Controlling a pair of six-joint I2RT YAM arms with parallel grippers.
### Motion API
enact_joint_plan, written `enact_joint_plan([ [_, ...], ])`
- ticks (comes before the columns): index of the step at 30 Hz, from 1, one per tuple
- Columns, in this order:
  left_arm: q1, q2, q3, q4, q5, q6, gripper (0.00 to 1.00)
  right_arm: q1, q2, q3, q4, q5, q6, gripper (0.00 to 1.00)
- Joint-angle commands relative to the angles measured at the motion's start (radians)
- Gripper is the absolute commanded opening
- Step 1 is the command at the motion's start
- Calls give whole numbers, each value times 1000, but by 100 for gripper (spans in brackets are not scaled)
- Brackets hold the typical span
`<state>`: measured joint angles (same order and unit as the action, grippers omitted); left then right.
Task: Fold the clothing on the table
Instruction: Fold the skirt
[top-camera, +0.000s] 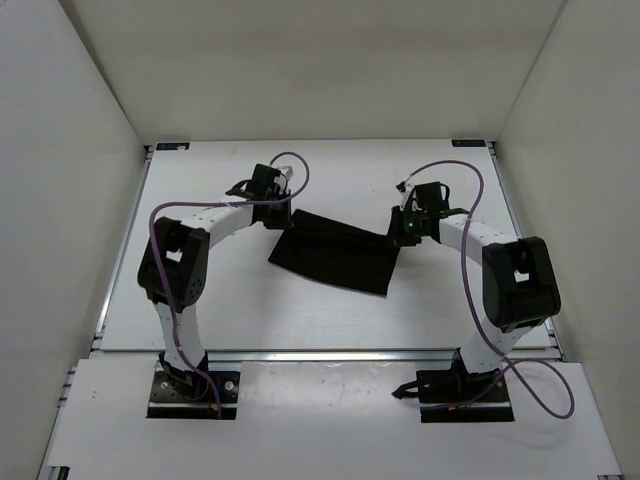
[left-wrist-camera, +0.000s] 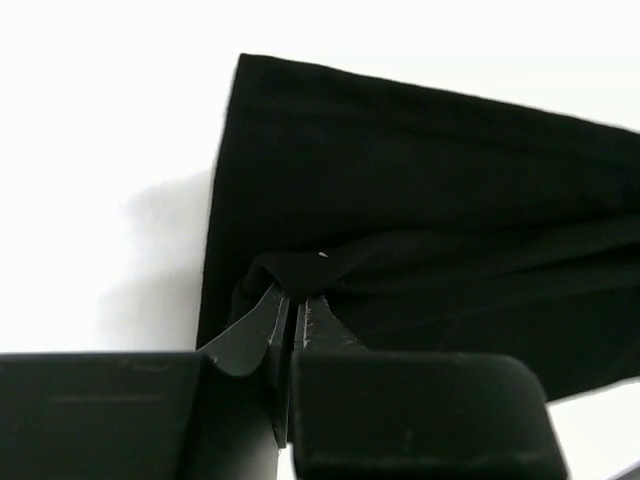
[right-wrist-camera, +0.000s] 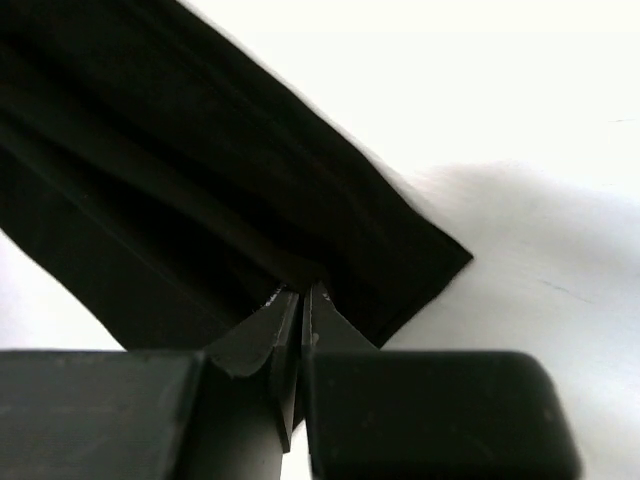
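Black clothing (top-camera: 335, 255) pinched at both ends in my grippers, spanning between them over the table (top-camera: 250, 310).

Nearest me, my left gripper (left-wrist-camera: 295, 300) has its jaws clamped on a bunched fold at the cloth's left edge. My right gripper (right-wrist-camera: 303, 295) is clamped on the right edge near a corner. Beyond the jaws the fabric spreads out across the white surface.
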<state>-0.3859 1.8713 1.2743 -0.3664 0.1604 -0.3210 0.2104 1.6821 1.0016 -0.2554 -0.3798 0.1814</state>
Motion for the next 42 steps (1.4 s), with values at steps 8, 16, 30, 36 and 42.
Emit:
enact_joint_plan([
  [8,41,147,307,-86,-12,54,98,-57,41,166,-51,-1,9,37],
  [16,76,82,277,-65,1,72,99,-52,-61,126,-45,61,21,61],
  [30,-31,-32,-38,24,-10,68,93,-14,-182,-182,25,117,141,61],
  [36,-28,-40,-78,26,-64,65,86,6,-134,-175,24,154,110,58],
  [42,-25,-31,-105,66,-32,16,76,-8,-62,-164,50,125,98,42],
])
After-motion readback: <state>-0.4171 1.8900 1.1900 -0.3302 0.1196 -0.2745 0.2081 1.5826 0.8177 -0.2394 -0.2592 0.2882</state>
